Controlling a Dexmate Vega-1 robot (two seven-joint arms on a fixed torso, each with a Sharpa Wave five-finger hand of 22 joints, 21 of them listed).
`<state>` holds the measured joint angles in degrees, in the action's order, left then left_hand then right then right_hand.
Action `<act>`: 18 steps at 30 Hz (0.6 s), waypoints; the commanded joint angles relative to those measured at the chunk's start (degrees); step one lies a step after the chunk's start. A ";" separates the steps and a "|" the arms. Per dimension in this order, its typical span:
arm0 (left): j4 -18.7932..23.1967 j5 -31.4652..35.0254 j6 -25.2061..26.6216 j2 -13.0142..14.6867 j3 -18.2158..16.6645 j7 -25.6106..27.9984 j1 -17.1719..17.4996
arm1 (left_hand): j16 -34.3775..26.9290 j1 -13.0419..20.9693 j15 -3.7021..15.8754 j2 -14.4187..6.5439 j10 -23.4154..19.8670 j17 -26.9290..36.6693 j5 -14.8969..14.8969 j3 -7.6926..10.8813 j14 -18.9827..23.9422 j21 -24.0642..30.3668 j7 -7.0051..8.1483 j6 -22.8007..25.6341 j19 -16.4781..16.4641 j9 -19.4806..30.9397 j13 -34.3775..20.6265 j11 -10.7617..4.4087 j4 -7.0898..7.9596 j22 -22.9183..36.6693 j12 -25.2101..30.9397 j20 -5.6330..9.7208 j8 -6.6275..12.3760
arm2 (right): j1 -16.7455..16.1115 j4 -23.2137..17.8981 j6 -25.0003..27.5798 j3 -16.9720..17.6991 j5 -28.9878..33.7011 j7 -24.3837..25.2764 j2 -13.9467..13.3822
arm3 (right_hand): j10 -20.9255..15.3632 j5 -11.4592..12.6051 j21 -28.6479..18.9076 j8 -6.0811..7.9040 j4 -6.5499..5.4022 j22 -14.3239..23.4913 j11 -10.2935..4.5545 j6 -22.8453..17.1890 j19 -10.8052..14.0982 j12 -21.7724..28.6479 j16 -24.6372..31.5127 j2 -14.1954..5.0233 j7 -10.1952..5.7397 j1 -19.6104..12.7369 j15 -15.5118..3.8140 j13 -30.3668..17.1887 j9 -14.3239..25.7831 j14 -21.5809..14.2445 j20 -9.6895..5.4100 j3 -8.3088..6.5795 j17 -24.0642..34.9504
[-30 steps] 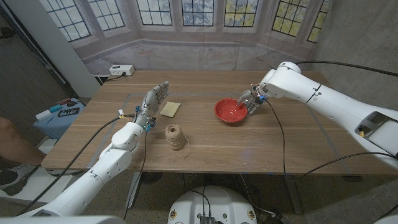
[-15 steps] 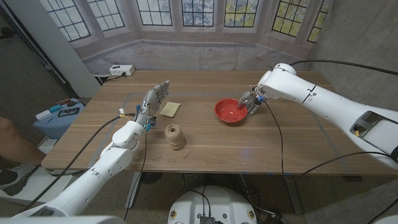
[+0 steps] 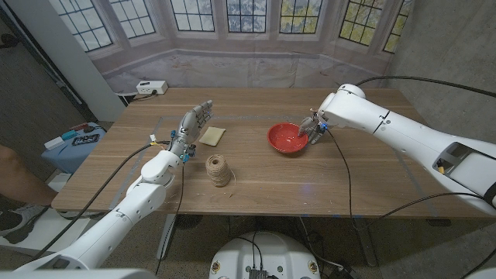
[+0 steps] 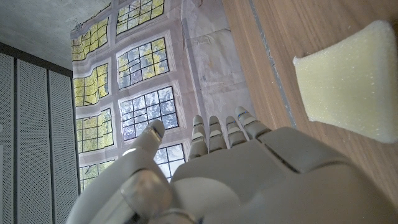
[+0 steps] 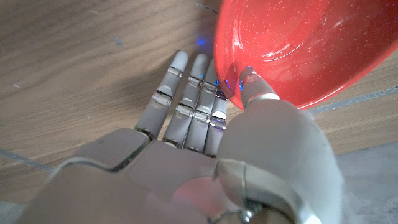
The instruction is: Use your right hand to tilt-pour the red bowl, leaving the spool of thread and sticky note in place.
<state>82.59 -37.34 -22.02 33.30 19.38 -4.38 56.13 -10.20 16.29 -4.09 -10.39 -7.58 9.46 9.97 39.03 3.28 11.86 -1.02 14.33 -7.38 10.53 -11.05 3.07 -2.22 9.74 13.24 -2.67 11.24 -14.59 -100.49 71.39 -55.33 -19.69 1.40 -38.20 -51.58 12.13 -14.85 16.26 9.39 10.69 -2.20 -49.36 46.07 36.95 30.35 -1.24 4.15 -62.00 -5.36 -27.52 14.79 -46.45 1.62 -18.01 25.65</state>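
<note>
Red bowl (image 3: 288, 138) sits on the wooden table (image 3: 341, 174), toward the robot's right of the middle, with the right hand (image 3: 314, 129) at its rim on the side facing that arm. In the right wrist view the thumb (image 5: 256, 91) lies over the rim and into the bowl (image 5: 298, 43), while the fingers (image 5: 186, 93) reach out along the table beside and under its wall, so the hand (image 5: 205, 162) pinches the rim between thumb and fingers. From the head view I cannot tell whether the bowl is tilted or lifted off the wood.

On the robot's left side of the table the spool of thread (image 3: 218, 170) stands upright, wound with tan twine. Just beyond it, farther from the robot, lies the pale yellow sticky note (image 3: 211, 136), flat on the wood and apart from the spool. The left hand (image 3: 191, 124) is raised beside the note with its fingers extended and close together, holding nothing; the left wrist view shows that hand (image 4: 249, 174) with the note (image 4: 354, 84) near it but not touching. A white box (image 3: 152, 87) with a cable sits at the far left corner of the table
</note>
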 commanded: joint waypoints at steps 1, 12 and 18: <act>0.02 -0.08 -0.04 -0.03 0.02 0.15 0.23 | -0.20 0.32 -0.40 0.12 -0.79 0.21 0.40 0.08 0.24 -0.12 0.02 0.37 -0.26 0.18 -0.29 -0.02 -0.14 0.33 0.11 -0.11 0.06 | -1.76 -0.52 0.26 0.17 1.39 2.91 0.63 | -2.22 0.24 -0.67 1.05 0.08 0.20 -0.94 -2.42 1.31 1.91 1.05 -0.29 -1.02 -1.37 -2.57 -1.30 0.57 -2.38 -0.84 0.27 0.67; -0.02 -0.16 -0.18 -0.18 0.10 0.04 0.31 | -0.30 0.51 -0.41 0.07 -1.24 0.22 0.42 0.02 0.61 -0.16 0.11 0.59 -0.31 0.21 -0.32 -0.08 -0.19 0.34 0.20 -0.14 0.04 | -3.28 -2.28 0.62 0.33 2.66 5.15 0.37 | -6.52 0.03 -2.34 3.56 0.42 0.39 -3.59 -8.20 4.62 6.27 2.41 -1.30 -4.04 -4.95 -6.30 -4.51 2.09 -7.89 -4.49 -0.47 1.82; 0.23 -0.10 -0.21 -0.14 0.05 0.31 0.61 | -0.33 0.61 -0.58 0.08 -1.63 0.22 0.43 -0.01 0.82 -0.18 0.16 0.70 -0.34 0.22 -0.33 -0.05 -0.24 0.34 0.30 -0.24 0.03 | -3.91 -3.15 0.51 0.66 2.96 5.80 0.16 | -7.02 -0.07 -2.68 4.07 0.53 0.42 -3.90 -9.19 5.18 6.70 2.58 -1.33 -4.34 -5.73 -6.70 -4.84 2.41 -8.81 -5.12 -0.60 2.13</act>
<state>82.56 -37.46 -22.16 33.18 19.44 -4.33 56.36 -10.20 16.29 -4.41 -10.39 -8.40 9.46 10.19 39.03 3.59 11.87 -0.71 14.64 -7.37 10.53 -11.05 3.07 -2.22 10.03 13.24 -2.66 11.24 -17.23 -102.13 71.80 -55.10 -17.61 5.50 -37.76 -57.81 12.13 -17.26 19.94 9.65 10.86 -6.17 -57.84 51.03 43.26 32.64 -2.59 -0.30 -66.82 -7.87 -32.15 16.91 -54.91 -2.99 -18.27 27.51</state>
